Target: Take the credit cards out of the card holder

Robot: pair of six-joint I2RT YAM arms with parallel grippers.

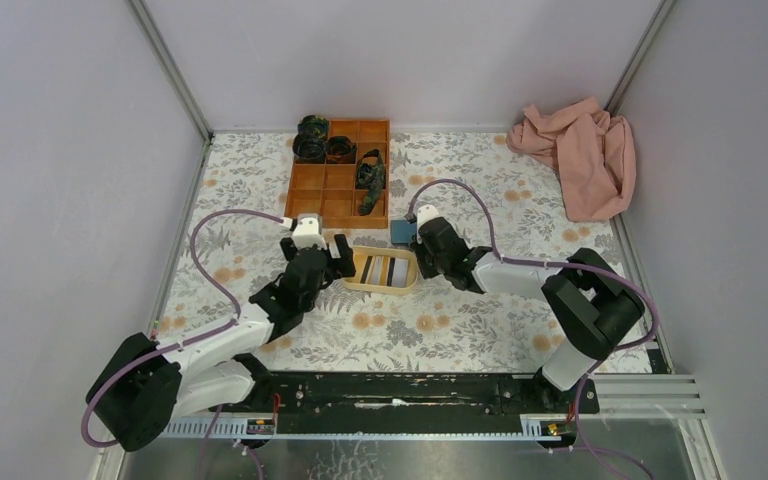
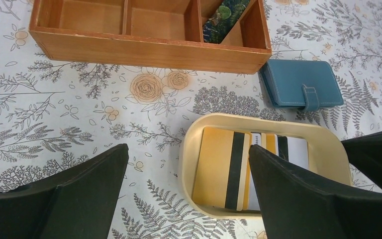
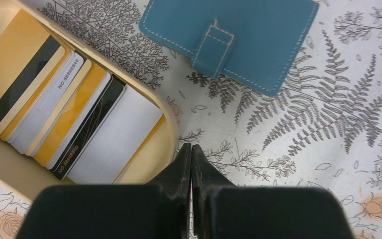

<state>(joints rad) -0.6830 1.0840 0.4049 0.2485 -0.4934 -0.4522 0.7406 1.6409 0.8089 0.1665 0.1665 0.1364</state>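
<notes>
Near the middle of the top view, on the floral surface (image 1: 480,330), a yellow oval tray (image 1: 380,289) with the credit cards (image 2: 224,169) fanned inside it, overlapping edge over edge: tan-gold ones with a black stripe, white ones with small printed numbers, one dark with a thin gold line. Just past the tray's upper right corner in the left wrist view, the card holder (image 2: 301,84): light blue, folded shut, strap tab wrapped over its near edge, flat on the surface, apart from the tray and just beside the right corner of the wooden compartment box (image 2: 149,47). In one compartment at the upper middle of that view, a piece of leaf-patterned fabric (image 2: 224,17). At the tray's left end in the top view, the left claw (image 2: 188,149), spread wide and gripping nothing, one half over bare surface left of the tray, the other over the tray's left edge; contact with the tray impossible to judge. At the tray's right end, the right claw (image 3: 191,149), pressed fully together with nothing between, aimed at bare surface just outside the tray's rim, between the tray and the card holder and touching neither in the right wrist view. Far off in the upper right corner of the top view, a crumpled pink cloth (image 1: 580,155) against the wall.
</notes>
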